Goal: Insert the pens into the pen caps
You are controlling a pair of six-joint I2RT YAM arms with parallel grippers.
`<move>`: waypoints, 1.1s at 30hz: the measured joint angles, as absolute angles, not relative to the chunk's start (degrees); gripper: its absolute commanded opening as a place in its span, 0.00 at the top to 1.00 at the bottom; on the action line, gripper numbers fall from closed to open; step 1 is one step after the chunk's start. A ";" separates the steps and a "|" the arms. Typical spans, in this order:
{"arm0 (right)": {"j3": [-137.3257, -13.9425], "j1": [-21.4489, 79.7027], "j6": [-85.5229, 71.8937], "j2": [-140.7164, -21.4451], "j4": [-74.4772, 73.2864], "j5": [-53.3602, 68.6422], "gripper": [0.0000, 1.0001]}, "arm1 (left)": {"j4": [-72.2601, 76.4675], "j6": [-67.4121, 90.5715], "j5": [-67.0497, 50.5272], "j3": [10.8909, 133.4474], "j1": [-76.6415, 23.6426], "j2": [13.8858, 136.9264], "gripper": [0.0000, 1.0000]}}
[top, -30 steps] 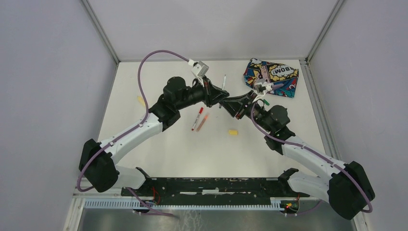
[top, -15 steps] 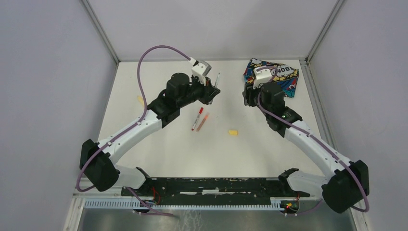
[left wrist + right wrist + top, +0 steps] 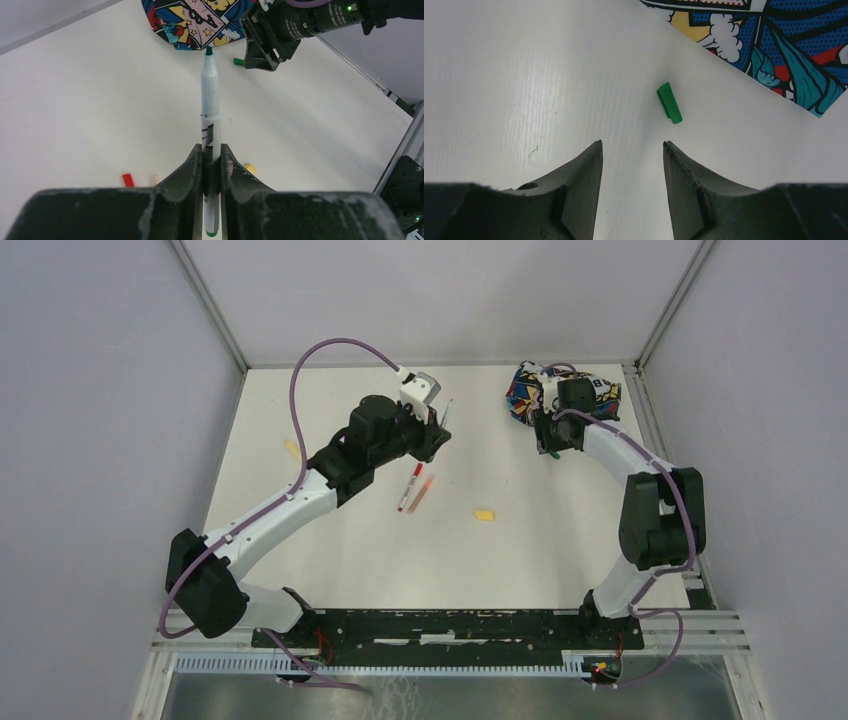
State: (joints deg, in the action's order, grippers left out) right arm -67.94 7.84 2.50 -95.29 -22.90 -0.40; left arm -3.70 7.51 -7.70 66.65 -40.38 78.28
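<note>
Left gripper (image 3: 212, 150): jaws clamped on whitish barrel of green-tipped pen (image 3: 210, 95). Pen held off table (image 3: 75, 125), uncapped tip pointing toward comic-print pouch (image 3: 200, 20).
Right gripper (image 3: 631, 145): jaws apart, nothing between them, low over table beside pouch.
Green cap (image 3: 669, 102): flat on table just ahead of right fingertips, near pouch edge, not touching it.
Red-ended pen (image 3: 410, 483) and orange pen (image 3: 423, 490): side by side mid-table. Yellow cap (image 3: 484, 514) near them.
</note>
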 measured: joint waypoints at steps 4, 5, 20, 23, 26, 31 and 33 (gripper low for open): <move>-72.55 5.67 5.08 -101.80 -24.97 1.85 0.47 | -4.23 7.46 -7.33 66.52 -40.36 78.28 0.98; -73.58 5.17 5.67 -103.11 -25.45 2.37 0.47 | -4.25 7.42 -7.29 66.43 -40.38 78.28 0.98; -86.43 1.04 11.92 -116.77 -32.60 6.79 0.51 | -4.27 7.31 -6.37 66.35 -40.38 78.35 0.98; -86.59 0.95 12.27 -117.64 -33.39 7.73 0.52 | -4.29 7.31 -6.31 66.35 -40.38 78.61 0.98; -86.61 0.95 12.38 -118.17 -34.17 8.19 0.55 | -4.32 7.31 -6.28 66.35 -40.38 79.09 0.98; -87.00 0.97 12.56 -118.58 -35.03 8.14 0.58 | -4.69 7.31 -6.26 66.35 -40.38 79.68 0.98; -87.13 0.95 12.62 -118.89 -35.05 7.94 0.59 | -4.69 7.31 -6.24 66.37 -40.38 79.81 0.98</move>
State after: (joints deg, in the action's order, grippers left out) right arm -87.13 0.95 12.62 -118.89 -35.05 7.94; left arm -4.69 7.31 -6.24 66.37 -40.38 79.81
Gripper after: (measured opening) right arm 0.429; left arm 0.190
